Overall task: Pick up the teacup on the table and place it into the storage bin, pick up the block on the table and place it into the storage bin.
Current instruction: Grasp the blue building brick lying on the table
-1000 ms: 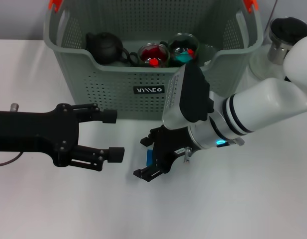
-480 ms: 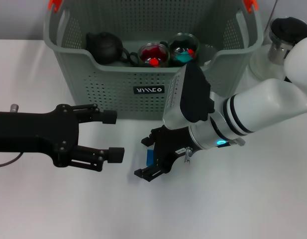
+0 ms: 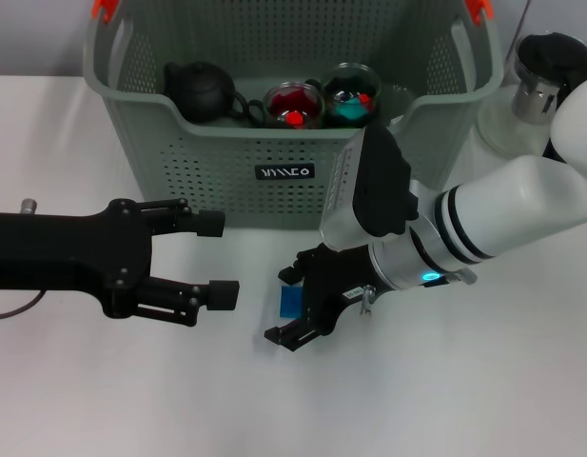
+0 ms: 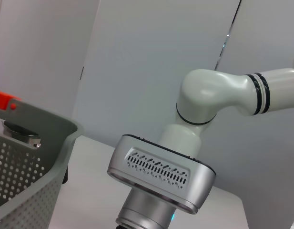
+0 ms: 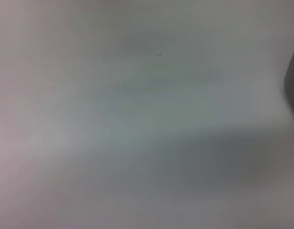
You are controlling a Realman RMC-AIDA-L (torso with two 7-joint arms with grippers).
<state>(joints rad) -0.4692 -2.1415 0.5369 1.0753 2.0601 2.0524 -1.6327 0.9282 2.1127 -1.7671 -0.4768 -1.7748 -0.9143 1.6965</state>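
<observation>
Right gripper shifted slightly right, fingers astride upright blue block

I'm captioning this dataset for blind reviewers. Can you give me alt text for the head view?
The right claw straddles a blue block on the white table in front of a grey-green storage bin holding a black teapot and two cups. The left claw hovers open nearby.

right claw shifted slightly rightward.
</observation>
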